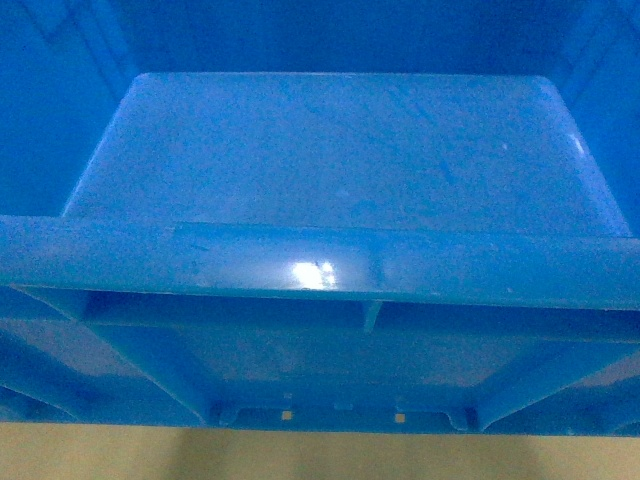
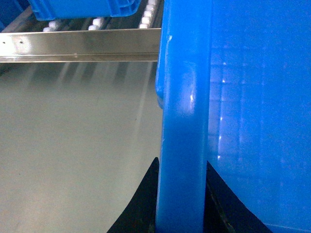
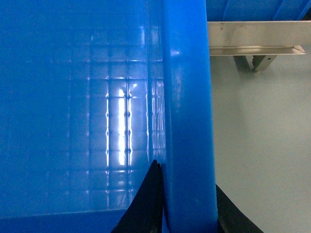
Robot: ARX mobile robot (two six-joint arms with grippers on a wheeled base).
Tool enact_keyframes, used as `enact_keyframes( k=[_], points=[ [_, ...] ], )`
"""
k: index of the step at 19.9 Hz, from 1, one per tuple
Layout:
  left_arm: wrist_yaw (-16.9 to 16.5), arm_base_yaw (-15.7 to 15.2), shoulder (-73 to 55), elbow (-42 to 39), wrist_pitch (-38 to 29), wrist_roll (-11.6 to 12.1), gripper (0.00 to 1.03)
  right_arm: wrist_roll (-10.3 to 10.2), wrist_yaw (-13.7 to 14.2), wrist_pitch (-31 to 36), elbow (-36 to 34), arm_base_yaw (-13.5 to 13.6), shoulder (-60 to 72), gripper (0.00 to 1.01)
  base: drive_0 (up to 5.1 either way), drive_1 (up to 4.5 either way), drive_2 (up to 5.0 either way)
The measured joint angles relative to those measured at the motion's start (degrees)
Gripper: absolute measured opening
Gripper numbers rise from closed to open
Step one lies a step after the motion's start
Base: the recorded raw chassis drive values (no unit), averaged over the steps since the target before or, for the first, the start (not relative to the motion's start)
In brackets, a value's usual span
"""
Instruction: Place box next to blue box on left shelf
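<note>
both grippers [image 2: 181, 204] [image 3: 187, 204] clamped on box [image 1: 340, 150] rim

We see a pale beige floor [image 1: 300, 455] along the bottom of the head view. From the left wrist, a steel shelf rail [image 2: 80, 44] crosses above grey floor, white rollers [image 2: 148, 12] behind it. From the right wrist, another steel rail [image 3: 257, 36] sits on a bracket [image 3: 255, 62].
</note>
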State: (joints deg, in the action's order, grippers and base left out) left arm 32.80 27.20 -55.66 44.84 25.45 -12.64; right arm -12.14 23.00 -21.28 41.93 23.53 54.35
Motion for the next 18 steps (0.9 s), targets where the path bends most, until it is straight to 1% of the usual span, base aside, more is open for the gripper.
enact_keyframes(
  k=[11, 18],
  points=[
    [0.1, 0.0, 0.3, 0.0, 0.0, 0.0, 0.13, 0.0, 0.0, 0.1, 0.0, 0.0, -0.1, 0.11, 0.0, 0.0, 0.0],
    [0.1, 0.0, 0.2, 0.0, -0.1, 0.0, 0.13, 0.0, 0.0, 0.2, 0.0, 0.0, -0.1, 0.11, 0.1, 4.46, -4.2]
  ],
)
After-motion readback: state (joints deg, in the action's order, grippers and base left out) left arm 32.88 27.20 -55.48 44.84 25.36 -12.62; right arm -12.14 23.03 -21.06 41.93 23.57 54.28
